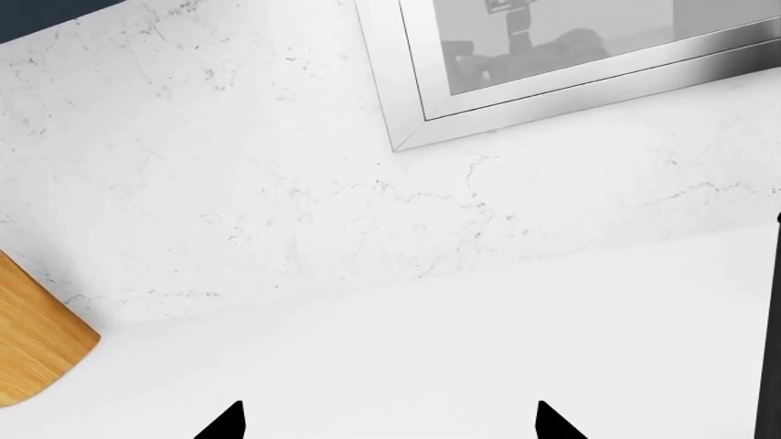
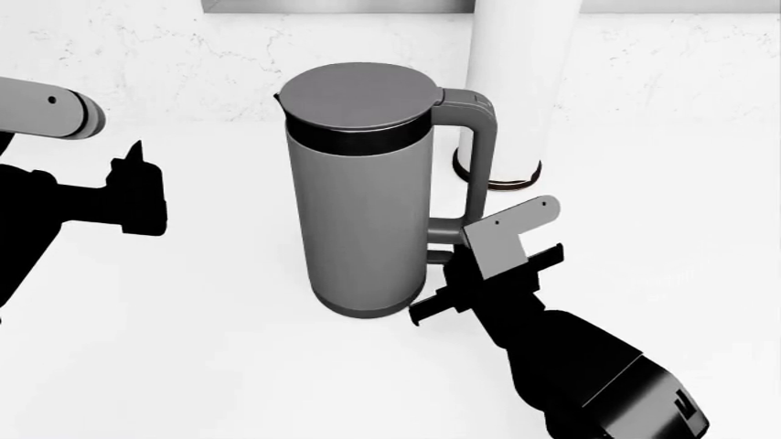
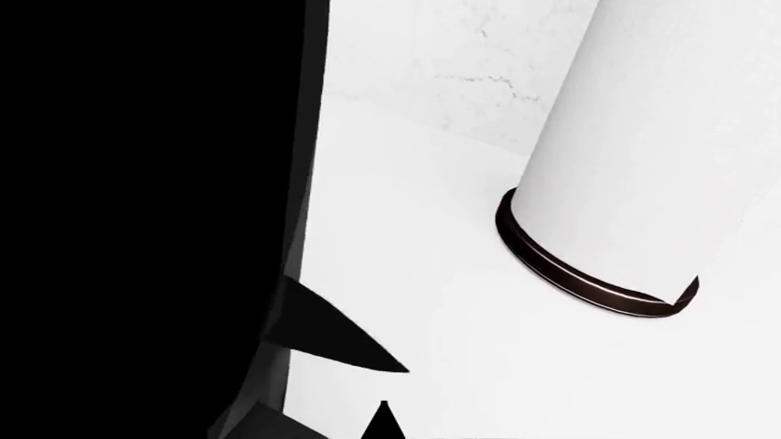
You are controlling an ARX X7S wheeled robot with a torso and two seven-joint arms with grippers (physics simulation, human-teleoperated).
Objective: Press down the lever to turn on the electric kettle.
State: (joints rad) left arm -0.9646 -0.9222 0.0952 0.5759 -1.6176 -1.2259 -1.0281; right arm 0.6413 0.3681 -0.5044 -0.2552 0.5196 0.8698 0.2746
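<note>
The tall grey electric kettle [image 2: 354, 201] stands upright on the white counter, its loop handle [image 2: 478, 151] facing right. The lever [image 2: 440, 257], a small dark tab, juts out below the handle's lower end. My right gripper [image 2: 455, 263] is shut and empty, with its tips right at the lever. In the right wrist view the kettle [image 3: 134, 183] is a dark mass, a pointed dark tab [image 3: 332, 334] juts from it, and the gripper [image 3: 384, 419] shows as a single closed tip just beside it. My left gripper [image 2: 137, 160] is open and empty, left of the kettle and apart from it; it also shows in the left wrist view [image 1: 387, 421].
A white cylinder with a dark brown ring [image 2: 513, 91] stands behind the kettle's handle, also seen in the right wrist view [image 3: 635, 165]. A wooden block [image 1: 37, 338] and a metal-framed panel [image 1: 573, 64] on the marble wall show in the left wrist view.
</note>
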